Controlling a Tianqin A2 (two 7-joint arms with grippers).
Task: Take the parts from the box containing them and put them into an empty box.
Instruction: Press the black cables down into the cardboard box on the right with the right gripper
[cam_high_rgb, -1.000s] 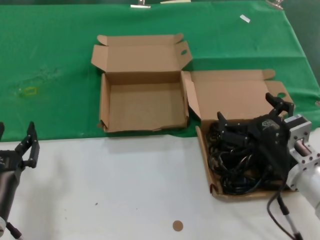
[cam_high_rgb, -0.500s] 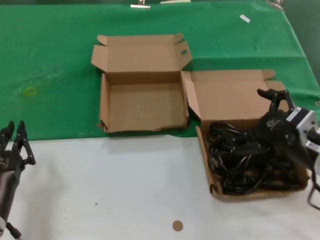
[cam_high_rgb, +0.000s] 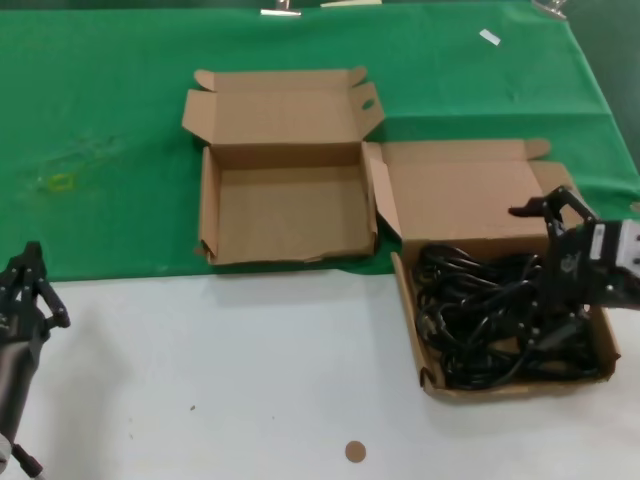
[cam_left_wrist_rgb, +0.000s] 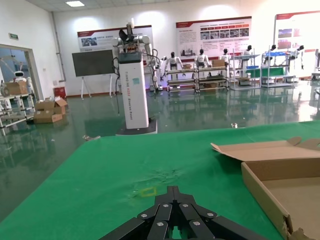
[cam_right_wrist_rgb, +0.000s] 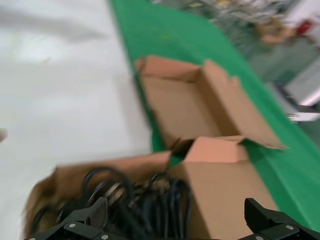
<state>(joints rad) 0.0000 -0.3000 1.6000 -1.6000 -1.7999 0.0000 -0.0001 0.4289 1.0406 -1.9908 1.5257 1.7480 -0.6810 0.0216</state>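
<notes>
1. the brown cardboard box with the tangle inside (cam_high_rgb: 425, 372) sat on the right side of the tabletop (cam_high_rgb: 230, 380), partly on the white part and partly on the green cloth (cam_high_rgb: 100, 120). its lid stood open behind it.
2. a pile of black cables (cam_high_rgb: 480, 320) filled that box. they also showed in the right wrist view (cam_right_wrist_rgb: 150, 200).
3. the empty brown cardboard box (cam_high_rgb: 285, 215) lay on the green cloth, just beside the full one, on its left and a bit farther back. its lid was open too, and one corner tab had an oval hole. nothing was inside it. the two boxes looked like they touched at the corner.
4. the right hand (cam_high_rgb: 560, 255) was over the right side of the full box, low by the black cables. its black fingers (cam_high_rgb: 530, 210) were spread wide apart. i could not tell if it touched the cables.
5. the left hand (cam_high_rgb: 28, 290) waited at the left edge of the white tabletop, well apart from both boxes. its fingers were pressed together, and it held nothing.
6. a small brown round spot (cam_high_rgb: 355, 452) lay on the white tabletop near the front.
</notes>
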